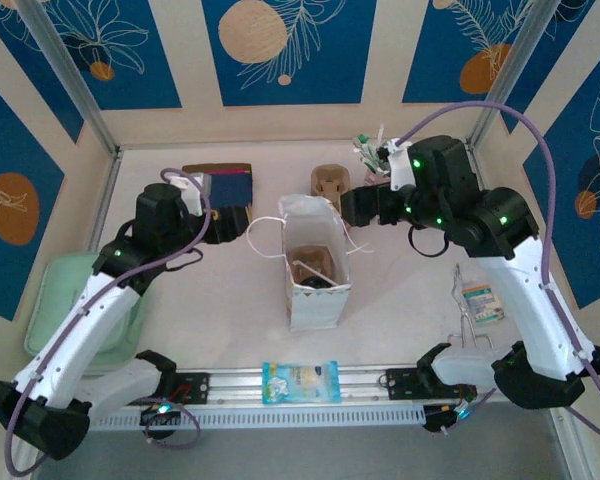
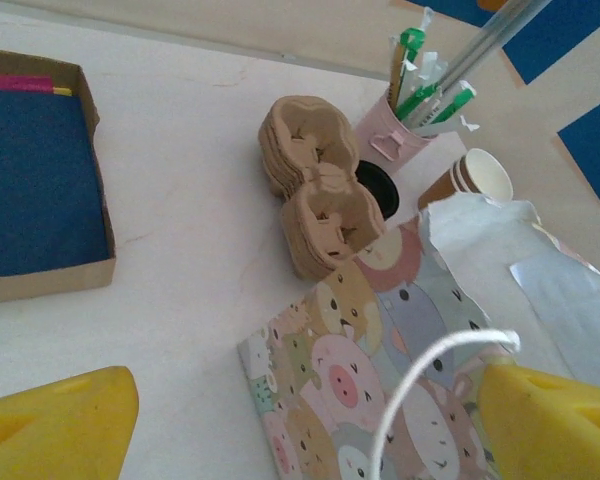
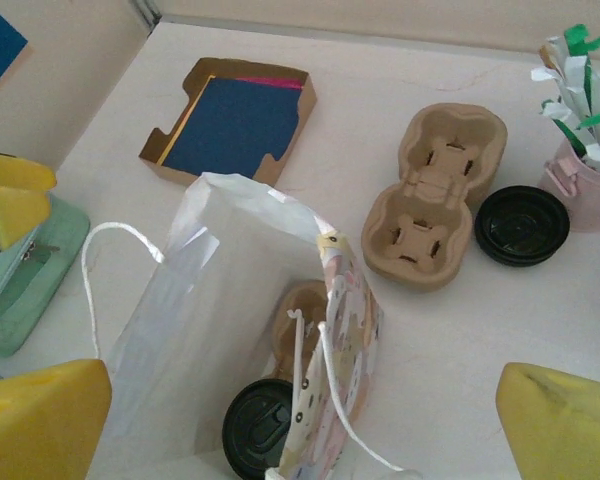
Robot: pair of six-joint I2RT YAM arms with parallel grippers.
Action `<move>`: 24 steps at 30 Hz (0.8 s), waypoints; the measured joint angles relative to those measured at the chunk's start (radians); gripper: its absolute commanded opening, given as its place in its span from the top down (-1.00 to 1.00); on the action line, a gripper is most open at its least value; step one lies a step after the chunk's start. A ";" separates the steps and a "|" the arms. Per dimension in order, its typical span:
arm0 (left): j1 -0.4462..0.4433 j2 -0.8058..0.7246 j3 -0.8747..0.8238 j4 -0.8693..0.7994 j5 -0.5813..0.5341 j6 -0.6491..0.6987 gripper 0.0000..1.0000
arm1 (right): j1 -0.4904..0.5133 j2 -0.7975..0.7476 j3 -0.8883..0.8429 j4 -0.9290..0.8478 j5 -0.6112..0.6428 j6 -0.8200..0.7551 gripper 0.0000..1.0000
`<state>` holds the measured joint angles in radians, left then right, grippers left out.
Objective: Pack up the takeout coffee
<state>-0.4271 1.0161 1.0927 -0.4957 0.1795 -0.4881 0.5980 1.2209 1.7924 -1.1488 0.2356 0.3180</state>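
A paper bag [image 1: 318, 300] printed with cartoon animals stands open mid-table. Inside it a pulp carrier [image 3: 315, 305] holds the takeout coffee [image 3: 260, 440]. From above I see its black lid; the cup body under it is hidden. My right gripper [image 3: 305, 400] hovers above the bag's right rim, open, with nothing between its yellow fingers [image 3: 40, 420]. At the bag's left side is my left gripper [image 2: 308, 400], also open. The bag's white cord handle [image 2: 430, 365] loops close by its right finger [image 2: 550, 420].
Behind the bag lie a stack of pulp carriers [image 3: 435, 195], a loose black lid [image 3: 520, 225], a pink cup of stirrers [image 2: 400, 130] and nested brown cups [image 2: 475, 175]. A cardboard tray of blue napkins [image 3: 240, 120] sits back left. A green tray [image 1: 75, 300] lies far left, a wipes pack [image 1: 300, 382] on the front rail.
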 measured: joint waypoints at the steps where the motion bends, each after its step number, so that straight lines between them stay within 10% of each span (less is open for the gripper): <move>1: 0.005 0.016 0.009 0.003 0.003 0.000 -0.74 | -0.009 -0.010 -0.016 0.006 -0.001 0.003 -0.98; 24: 0.135 0.576 0.357 -0.003 -0.011 0.082 -0.18 | -0.304 -0.227 -0.338 0.082 -0.156 0.042 -0.98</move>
<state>-0.2920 1.5925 1.4498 -0.4992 0.1684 -0.4065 0.2935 0.9939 1.4544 -1.0664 0.0799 0.3599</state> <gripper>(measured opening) 0.621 0.991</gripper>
